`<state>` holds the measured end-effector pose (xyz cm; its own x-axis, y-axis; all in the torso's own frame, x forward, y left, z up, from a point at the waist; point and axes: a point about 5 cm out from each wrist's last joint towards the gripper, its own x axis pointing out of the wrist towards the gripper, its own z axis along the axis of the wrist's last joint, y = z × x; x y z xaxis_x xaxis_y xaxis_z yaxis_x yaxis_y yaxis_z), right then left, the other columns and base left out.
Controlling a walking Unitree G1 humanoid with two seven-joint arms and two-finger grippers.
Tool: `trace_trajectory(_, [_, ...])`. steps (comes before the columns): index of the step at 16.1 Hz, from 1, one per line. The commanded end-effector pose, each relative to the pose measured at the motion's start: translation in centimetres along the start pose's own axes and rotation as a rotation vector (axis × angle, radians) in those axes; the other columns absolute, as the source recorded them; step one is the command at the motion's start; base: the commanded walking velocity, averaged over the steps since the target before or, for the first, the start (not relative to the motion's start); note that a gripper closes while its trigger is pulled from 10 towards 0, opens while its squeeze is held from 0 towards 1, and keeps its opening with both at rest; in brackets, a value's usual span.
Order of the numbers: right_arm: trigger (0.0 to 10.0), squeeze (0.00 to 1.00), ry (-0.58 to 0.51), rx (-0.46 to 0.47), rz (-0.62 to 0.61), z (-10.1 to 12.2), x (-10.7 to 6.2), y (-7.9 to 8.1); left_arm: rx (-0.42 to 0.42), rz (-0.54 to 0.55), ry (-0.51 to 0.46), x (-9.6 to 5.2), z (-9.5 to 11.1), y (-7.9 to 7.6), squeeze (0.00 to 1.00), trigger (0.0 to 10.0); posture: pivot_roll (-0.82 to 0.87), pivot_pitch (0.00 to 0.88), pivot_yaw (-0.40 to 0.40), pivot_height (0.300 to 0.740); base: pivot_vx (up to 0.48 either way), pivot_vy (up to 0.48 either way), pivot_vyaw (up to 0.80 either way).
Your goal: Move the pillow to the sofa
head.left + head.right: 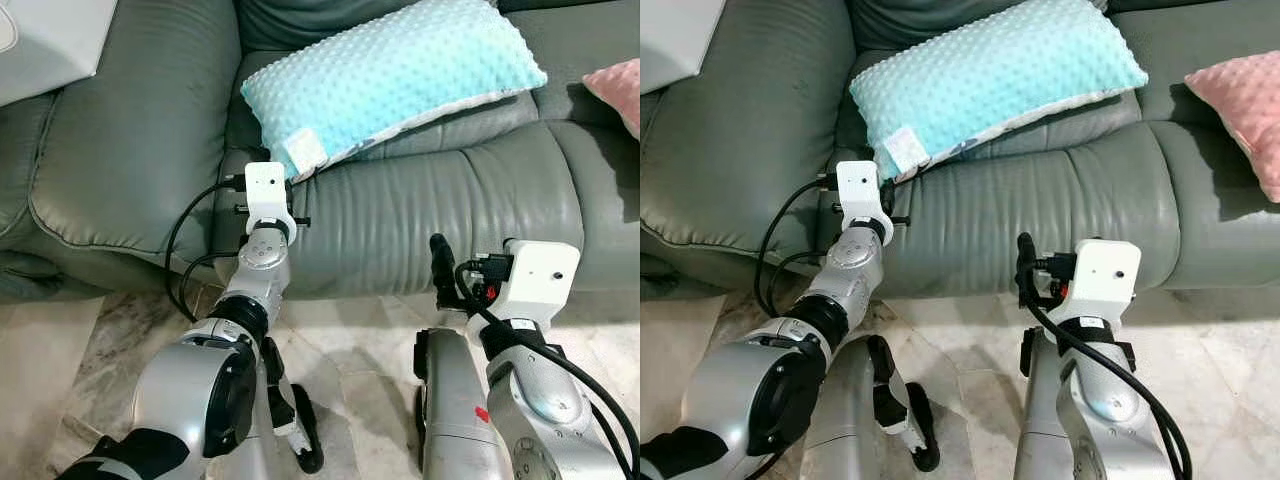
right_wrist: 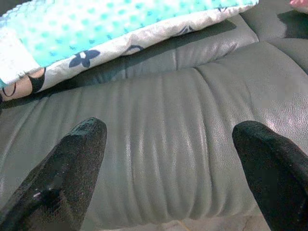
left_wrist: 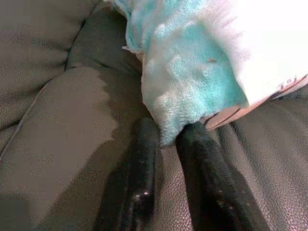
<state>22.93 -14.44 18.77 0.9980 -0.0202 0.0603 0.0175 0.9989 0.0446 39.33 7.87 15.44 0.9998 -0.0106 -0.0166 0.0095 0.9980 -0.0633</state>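
Turquoise pillow (image 1: 390,80) lies on the sofa (image 1: 450,200), its corner pinched by the left gripper (image 3: 166,139); releasing seems next, while the right gripper (image 2: 168,144) hovers spread.

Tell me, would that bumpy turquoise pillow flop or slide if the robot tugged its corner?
Probably floppy: the turquoise pillow looks plush, and its corner bunches between the left gripper fingers. Likely light for its size. It may slide easily, since the grey sofa seat looks smooth and leathery.

Even indoor light, sharp eye views, left wrist view dim and soft (close focus), mild sheen on sofa (image 2: 183,139)
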Motion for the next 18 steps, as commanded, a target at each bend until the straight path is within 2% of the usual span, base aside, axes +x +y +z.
trace_trajectory(1, [10.0, 0.0, 0.004, 0.013, 0.019, 0.0, -0.3, 0.4, -0.002, 0.007, 0.029, -0.2, -0.8, 0.5, 0.0, 0.0, -0.28, 0.375, 0.218, 0.581, 0.0, 0.0, 0.0])
trace_trajectory(5, [10.0, 0.0, 0.005, 0.01, 0.018, 0.0, -0.2, 0.2, -0.051, -0.03, 0.041, -0.3, -1.1, 0.0, 0.0, 0.0, -0.27, 0.372, 0.212, 0.581, 0.0, 0.0, 0.0])
trace_trajectory(9, [10.0, 0.0, 0.005, 0.005, 0.026, -0.1, 0.3, 0.0, -0.13, -0.096, 0.067, -1.2, -2.6, -0.9, 0.0, 0.0, -0.26, 0.366, 0.197, 0.581, 0.0, 0.0, 0.0])
trace_trajectory(11, [10.0, 0.0, 0.004, 0.004, 0.029, -0.1, 0.4, 0.0, -0.145, -0.098, 0.074, -1.5, -3.2, -1.0, 0.0, 0.0, -0.26, 0.361, 0.191, 0.581, 0.0, 0.0, 0.0])
trace_trajectory(18, [10.0, 0.0, 0.004, 0.004, 0.029, -0.1, 0.4, 0.0, -0.145, -0.098, 0.074, -1.5, -3.2, -1.0, 0.0, 0.0, -0.26, 0.361, 0.191, 0.581, 0.0, 0.0, 0.0])
